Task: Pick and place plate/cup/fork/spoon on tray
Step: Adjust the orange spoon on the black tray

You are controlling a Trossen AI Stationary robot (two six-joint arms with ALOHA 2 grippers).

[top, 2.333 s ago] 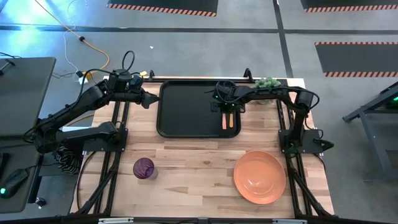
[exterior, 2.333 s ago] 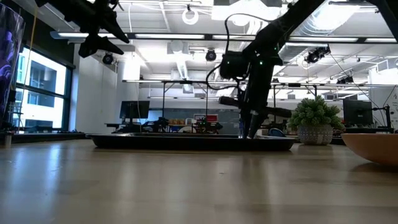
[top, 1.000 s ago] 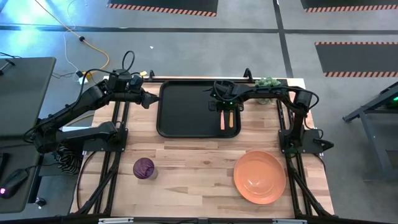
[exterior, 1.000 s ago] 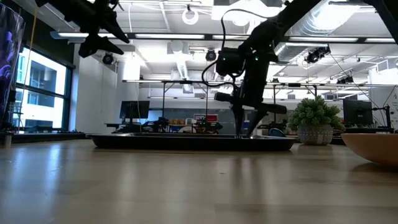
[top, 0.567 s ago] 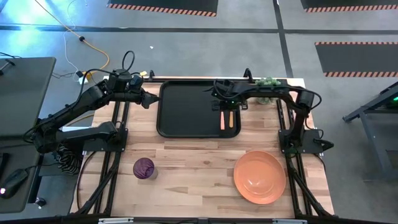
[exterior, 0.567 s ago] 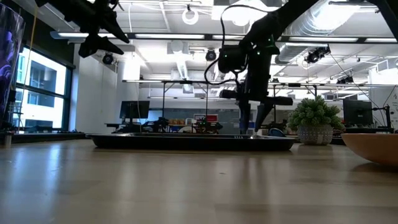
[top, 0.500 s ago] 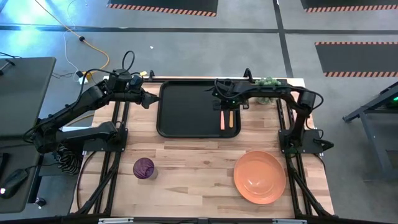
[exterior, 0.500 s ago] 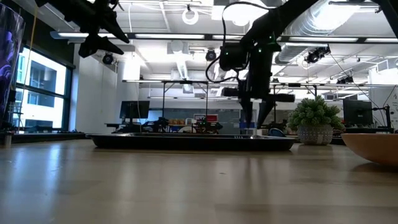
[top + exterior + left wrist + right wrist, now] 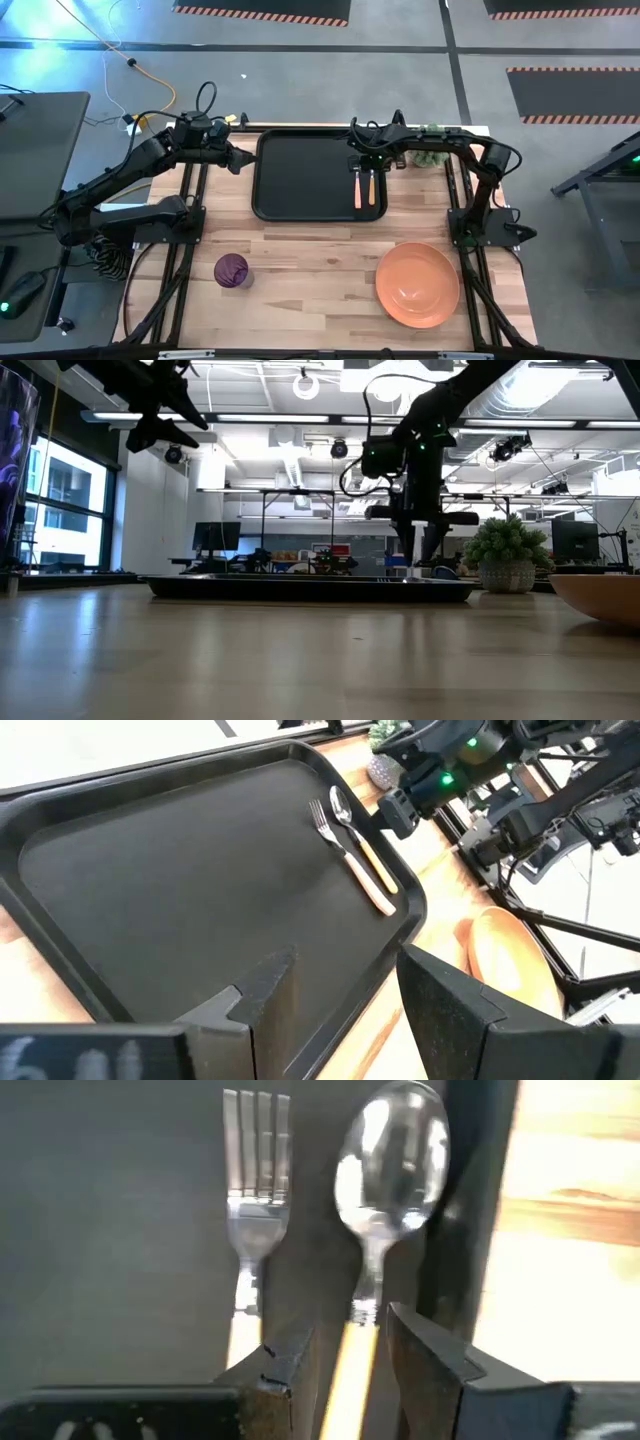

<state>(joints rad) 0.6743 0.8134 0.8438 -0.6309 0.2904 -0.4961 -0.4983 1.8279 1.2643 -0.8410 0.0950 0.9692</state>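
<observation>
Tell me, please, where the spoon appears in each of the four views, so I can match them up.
High view: the spoon lies along the tray's right edge, beside the fork.
Low view: not visible; the tray's rim hides it.
Left wrist view: spoon by the tray's far rim.
Right wrist view: spoon bowl ahead, between fork and rim.
Shared landmark: the fork.

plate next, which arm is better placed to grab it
Probably the right: the plate lies on the right arm's side, while the left gripper hovers beside the tray, farther away; the right gripper is empty.
</observation>
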